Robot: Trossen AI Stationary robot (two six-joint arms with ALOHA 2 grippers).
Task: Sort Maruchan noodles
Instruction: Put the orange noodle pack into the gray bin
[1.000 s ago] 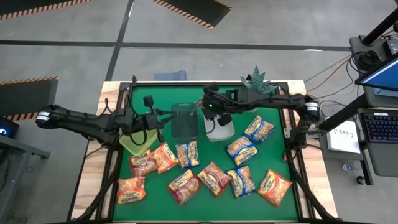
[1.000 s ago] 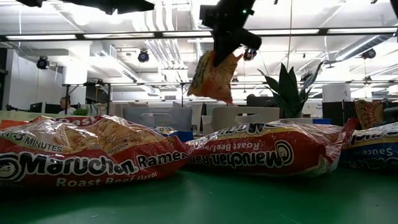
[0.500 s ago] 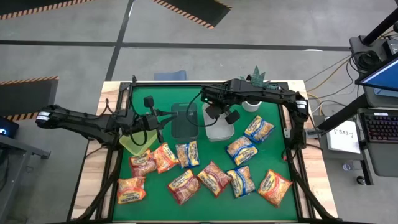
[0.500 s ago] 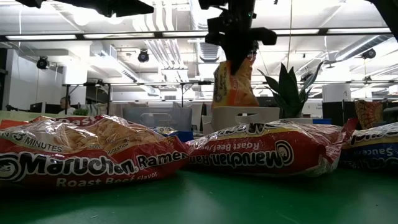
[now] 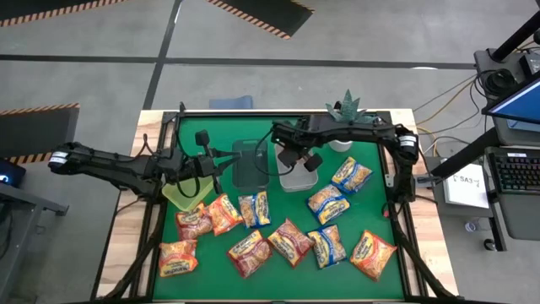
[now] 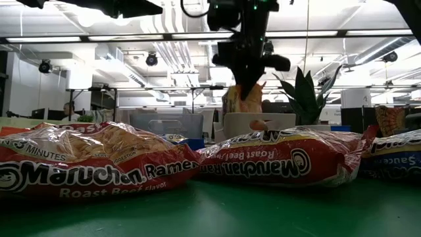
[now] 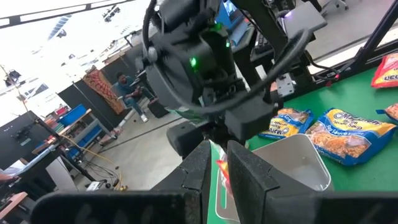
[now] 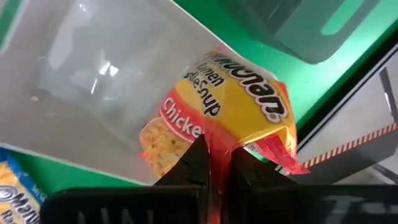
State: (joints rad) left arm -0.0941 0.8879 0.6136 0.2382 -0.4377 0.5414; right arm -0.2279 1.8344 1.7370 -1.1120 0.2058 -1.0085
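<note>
The right gripper (image 8: pixel 214 163) is clenched on an orange chicken-flavour Maruchan packet (image 8: pixel 217 121), which hangs long axis down directly over the open grey bin (image 5: pixel 297 179) near the middle of the table's far edge. A straight drop is judged to suffice. The left gripper (image 7: pixel 216 171) is nearly closed, nothing seen held, beside the dark bin (image 5: pixel 250 163).

Orange noodle packet (image 8: pixel 227 118) over grey bin (image 8: pixel 81 81)

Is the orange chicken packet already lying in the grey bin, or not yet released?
Not released: the right gripper is shut on the orange chicken packet, hanging over the grey bin.
</note>
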